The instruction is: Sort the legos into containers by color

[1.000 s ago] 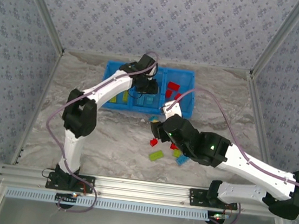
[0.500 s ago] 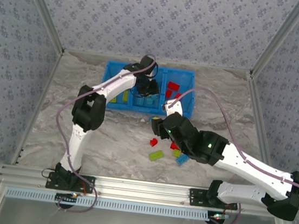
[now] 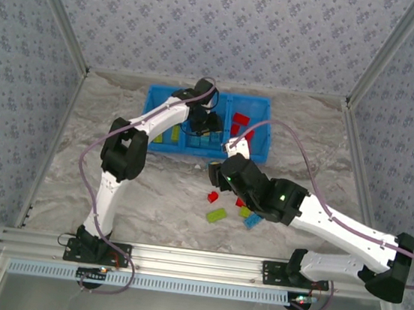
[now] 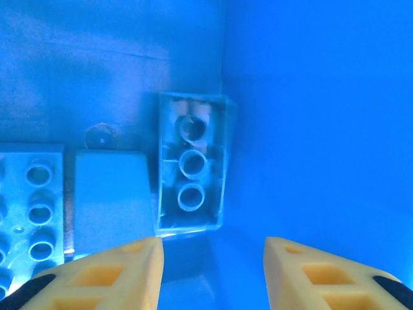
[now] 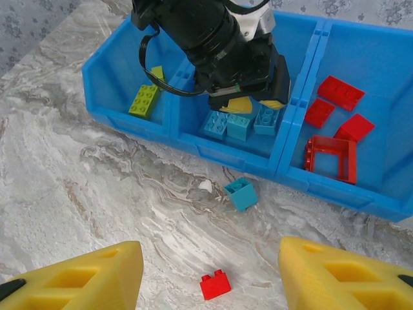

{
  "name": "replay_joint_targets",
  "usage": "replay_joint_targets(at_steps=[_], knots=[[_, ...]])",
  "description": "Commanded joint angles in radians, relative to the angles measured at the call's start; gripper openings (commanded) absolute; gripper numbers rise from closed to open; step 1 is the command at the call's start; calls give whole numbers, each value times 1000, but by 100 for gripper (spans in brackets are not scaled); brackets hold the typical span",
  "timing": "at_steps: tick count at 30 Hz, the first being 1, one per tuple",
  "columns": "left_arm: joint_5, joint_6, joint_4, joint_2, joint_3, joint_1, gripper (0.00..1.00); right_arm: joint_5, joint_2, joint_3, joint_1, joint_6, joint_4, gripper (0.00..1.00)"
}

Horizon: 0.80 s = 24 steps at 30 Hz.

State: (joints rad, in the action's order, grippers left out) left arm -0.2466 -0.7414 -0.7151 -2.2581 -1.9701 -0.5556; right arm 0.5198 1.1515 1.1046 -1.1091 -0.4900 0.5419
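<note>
Legos (image 3: pixel 217 215) lie loose on the grey-veined marble table (image 3: pixel 150 186), just past the aluminium rail (image 3: pixel 194 259) at its near edge. They form a small cluster of yellow-green, light blue and red, partly hidden under the right arm in the top view. The right gripper (image 5: pixel 210 252) hangs above the table, jaws spread wide with nothing between them. Below it sits a small red brick (image 5: pixel 215 284), and farther on a light-blue block (image 5: pixel 242 193) lies just short of the bin. The bin (image 5: pixel 129 124) has its long axis across the table, left to right, with three compartments side by side. Yellow-green bricks (image 5: pixel 143 100) are in the left one, light-blue bricks (image 5: pixel 239 124) in the middle, and red bricks (image 5: pixel 341 92) with a red frame (image 5: pixel 332 157) in the right. The left gripper (image 4: pixel 213 258) is down in the middle compartment, jaws apart and empty. Ahead of it an upturned brick (image 4: pixel 191 169) shows its hollow underside, long axis pointing away from the fingers, close against the wall; whether it touches I cannot tell. A studded brick (image 4: pixel 32 200) is cut off at that view's left edge. Patterned wallpaper (image 3: pixel 208 19) closes the far side and both flanks.
</note>
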Motion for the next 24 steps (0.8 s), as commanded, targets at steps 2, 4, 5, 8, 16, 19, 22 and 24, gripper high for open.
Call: replay_joint_targets(at_steps=[2, 4, 5, 8, 16, 19, 22, 24], knots=[[4, 28, -21, 79, 12, -3, 45, 14, 12, -39, 9, -26, 18, 60], [27, 34, -20, 124, 40, -7, 45, 13, 19, -66, 11, -38, 27, 60], [46, 39, -20, 155, 59, -7, 45, 0, 26, -82, 15, -42, 30, 60], [108, 45, -5, 275, 136, -19, 46, -51, 80, -114, 40, -56, 55, 62], [253, 92, 91, 733, 510, -159, 49, -238, 288, -131, 124, 35, 74, 75], [360, 80, 98, 943, 686, -283, 51, -293, 354, -114, 140, 74, 63, 76], [484, 65, 62, 1114, 815, -446, 53, -329, 412, -100, 143, 104, 27, 76], [535, 43, 45, 1210, 895, -542, 54, -342, 455, -88, 148, 120, 20, 76]])
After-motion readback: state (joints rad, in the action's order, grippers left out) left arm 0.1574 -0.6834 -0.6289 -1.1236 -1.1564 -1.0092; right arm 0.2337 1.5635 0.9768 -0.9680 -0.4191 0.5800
